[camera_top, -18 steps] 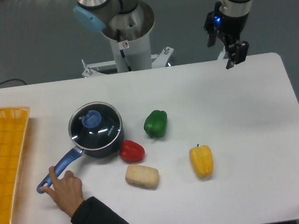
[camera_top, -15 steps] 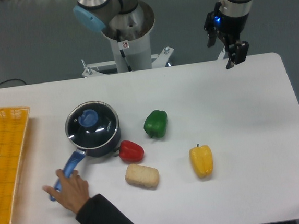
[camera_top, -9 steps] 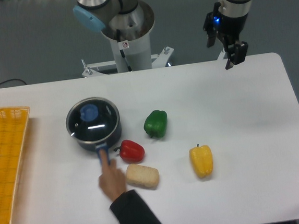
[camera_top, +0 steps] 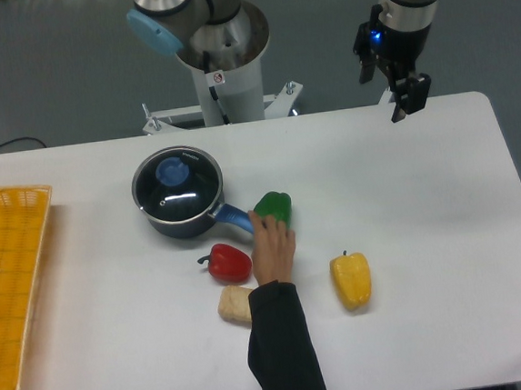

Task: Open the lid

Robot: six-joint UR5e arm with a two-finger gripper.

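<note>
Progress: nothing done yet; the lid [camera_top: 176, 179] sat closed on the dark blue saucepan [camera_top: 182, 211], left of centre on the table [camera_top: 407, 200].
Gripper: the gripper [camera_top: 395, 75] hung far right, well apart from the lid; fingers fully spread, pinching nothing.
Remaining: reach, grasp the light blue knob [camera_top: 172, 172], lift.
Hand: a person's hand [camera_top: 271, 247] touched the pan handle [camera_top: 232, 218].
Count: one lid, one saucepan, three peppers (green [camera_top: 275, 207], red [camera_top: 228, 263], yellow [camera_top: 351, 280]), one bread-like block [camera_top: 233, 304], one yellow basket [camera_top: 11, 281].
</note>
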